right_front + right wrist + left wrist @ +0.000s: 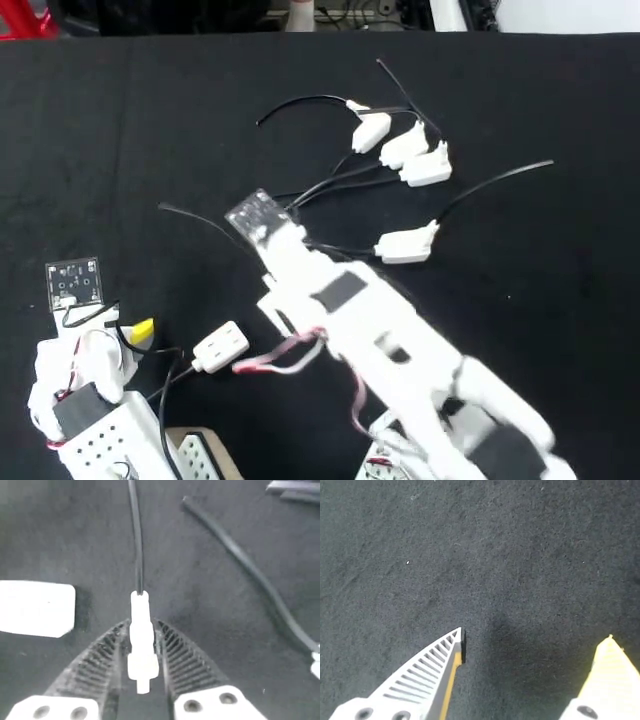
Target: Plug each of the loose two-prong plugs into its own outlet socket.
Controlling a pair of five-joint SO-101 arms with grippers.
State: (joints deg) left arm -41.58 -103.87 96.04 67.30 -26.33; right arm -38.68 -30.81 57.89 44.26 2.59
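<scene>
Overhead, the right arm (380,330) is stretching from the near edge to the middle of the black table (100,150). A white socket (221,346) on a dark cord is lying just beside that arm, between it and the left arm (85,400). The left arm is sitting at the near left corner, with its yellow finger (143,329) near the socket. Farther back, three white cord ends (404,146) are lying close together. A fourth (406,245) is lying apart from them, near the right arm's wrist. Whether these four are plugs or sockets cannot be told from here.

From the left wrist, the left gripper (535,633) is hanging wide open over the bare black table. One of its fingers is white and the other yellow, and nothing is lying between them.

From the right wrist, the right gripper (140,626) is clamping a white plug (140,607) from both sides. The plug's black cord (135,535) is running straight away from the fingers across the table. A white block (35,608) is lying to one side of the plug, apart from it, and a second black cord (240,565) is crossing the table on the other side.
</scene>
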